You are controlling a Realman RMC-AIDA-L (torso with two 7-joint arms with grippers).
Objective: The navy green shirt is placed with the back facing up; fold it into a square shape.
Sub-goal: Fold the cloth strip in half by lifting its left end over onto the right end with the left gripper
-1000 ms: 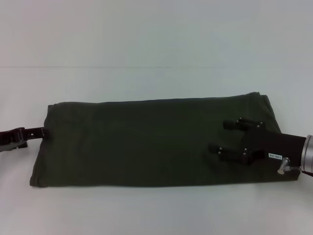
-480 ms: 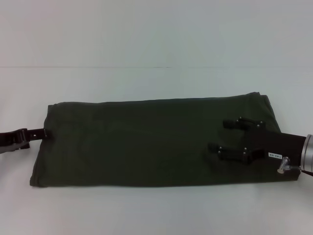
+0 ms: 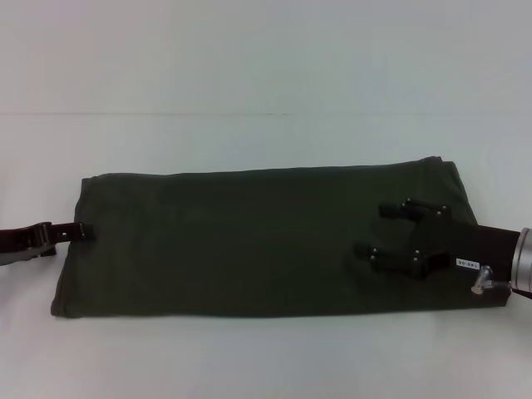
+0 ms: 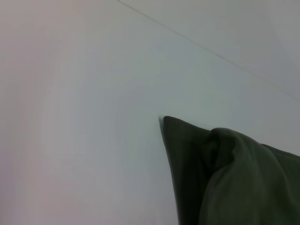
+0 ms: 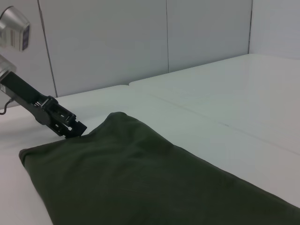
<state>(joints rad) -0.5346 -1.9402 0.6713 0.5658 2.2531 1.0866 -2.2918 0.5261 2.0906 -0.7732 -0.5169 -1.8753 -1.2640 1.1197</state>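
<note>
We have the shirt (image 3: 249, 241) lying on the desk (image 3: 266, 75) as a long folded band, our right hand (image 3: 376, 229) spread wide above its right end, our left hand (image 3: 83, 232) open at the left edge for the next fold.

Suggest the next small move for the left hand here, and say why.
Probably ease the open fingers slightly further over the edge. The navy green shirt lies as a long flat strip on the white table, not yet square. The left hand sits at its left short edge, which bulges upward in the left wrist view. The right hand hovers open above the opposite end.
</note>
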